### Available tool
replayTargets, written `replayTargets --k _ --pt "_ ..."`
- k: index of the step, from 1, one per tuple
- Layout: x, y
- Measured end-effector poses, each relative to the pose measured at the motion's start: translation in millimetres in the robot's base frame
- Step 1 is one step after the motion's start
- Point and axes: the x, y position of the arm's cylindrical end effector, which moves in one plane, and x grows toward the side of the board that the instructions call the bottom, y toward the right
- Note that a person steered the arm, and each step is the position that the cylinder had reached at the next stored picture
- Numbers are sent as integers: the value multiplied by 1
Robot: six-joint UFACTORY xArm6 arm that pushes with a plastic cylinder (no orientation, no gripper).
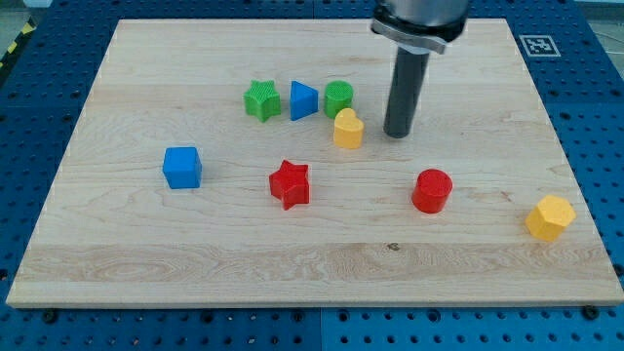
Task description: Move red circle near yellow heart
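- While my tip (398, 134) rests on the wooden board (146, 244), it stands just to the view's right of the yellow heart (347, 129), close beside it with a thin gap showing.
- No jaws on this rig: the arm ends in a plain dark rod, so nothing opens, closes or grips; it holds no block.
- Red circle (432, 190): lies toward the view's bottom from my tip and a little to the view's right, clearly apart from it. Not touched by the rod.
- Red circle to yellow heart: the circle sits down and to the view's right of the heart, with bare board between them; my tip stands roughly between the two, nearer the heart.
- Row near the view's top, left to right: green star (260, 100), blue triangle (303, 100), green circle (338, 97). The three sit near one another; the green circle is just above the yellow heart, whether touching I cannot tell.
- Red star (290, 183): below the row, left of the red circle, well apart from it.
- Blue cube (182, 167): alone toward the view's left.
- Yellow hexagon (550, 216): near the board's right edge, toward the view's bottom, well away from the other blocks.
- Board lies on a blue perforated table (39, 88); a black-and-white marker tag (538, 45) sits at the board's top right corner.
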Motion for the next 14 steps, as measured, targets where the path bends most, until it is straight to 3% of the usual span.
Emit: replayTargets --k 2,4,7,12,14 --pt "49 27" --pt "55 44" --pt "102 58" --pt "116 57" --pt "106 32"
